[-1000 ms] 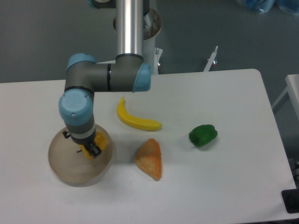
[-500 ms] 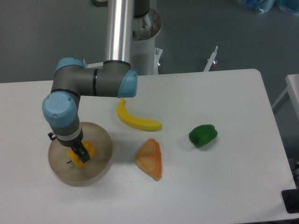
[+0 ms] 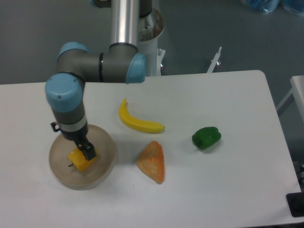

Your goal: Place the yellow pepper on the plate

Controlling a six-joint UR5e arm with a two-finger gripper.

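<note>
Resting on the plate [image 3: 102, 166] near the desk's left edge, the pepper [image 3: 79, 160] meets the gripper [image 3: 87, 151]; grip state unclear.

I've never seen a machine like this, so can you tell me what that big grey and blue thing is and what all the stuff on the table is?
That big thing is a robot arm. It bends at the blue joints, a bit like your elbow. At its tip is a gripper with two fingers, which works like a small hand. The picture comes from one camera fixed above the table, looking down.

On the table lie toy foods: a long yellow banana, a green pepper and an orange wedge-shaped piece. On the left is a round plate. The yellow pepper lies inside the plate, which is where the robot was asked to put it.

The gripper is right at the pepper, touching or nearly so. From this angle I cannot tell whether its fingers are squeezing the pepper or have let go.
</note>
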